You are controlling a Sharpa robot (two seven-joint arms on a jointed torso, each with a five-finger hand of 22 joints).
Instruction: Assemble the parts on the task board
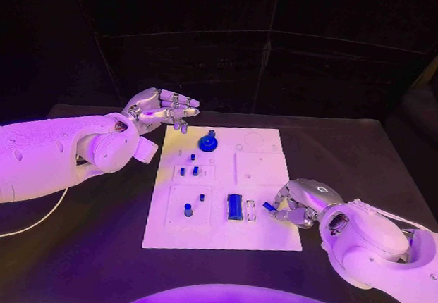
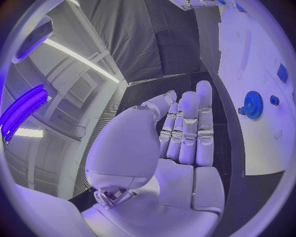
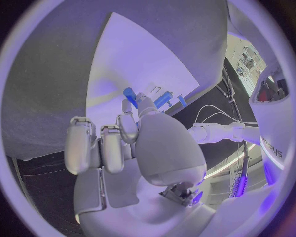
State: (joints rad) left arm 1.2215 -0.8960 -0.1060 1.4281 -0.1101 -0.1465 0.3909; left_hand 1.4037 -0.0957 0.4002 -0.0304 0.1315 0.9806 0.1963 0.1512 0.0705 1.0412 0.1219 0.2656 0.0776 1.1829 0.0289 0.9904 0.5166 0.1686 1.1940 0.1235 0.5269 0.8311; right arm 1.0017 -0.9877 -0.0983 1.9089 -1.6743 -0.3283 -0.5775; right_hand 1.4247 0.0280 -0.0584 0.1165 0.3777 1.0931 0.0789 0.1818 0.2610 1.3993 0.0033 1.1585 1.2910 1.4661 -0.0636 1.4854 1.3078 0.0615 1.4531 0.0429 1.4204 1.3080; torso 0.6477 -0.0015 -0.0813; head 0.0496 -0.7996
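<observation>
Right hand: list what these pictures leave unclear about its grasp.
- Head view: the right hand holds a small blue part; its fingers hide the contact.
- Right wrist view: the thumb covers the part's lower end.

Head camera looks down on the task board [image 1: 226, 194]; both wrist cameras share it from close behind their palms.

task board [image 1: 258, 236]: white | parts [image 1: 234, 206]: blue | table [image 1: 361, 156]: black | robot hand [image 1: 298, 202]: silver
</observation>
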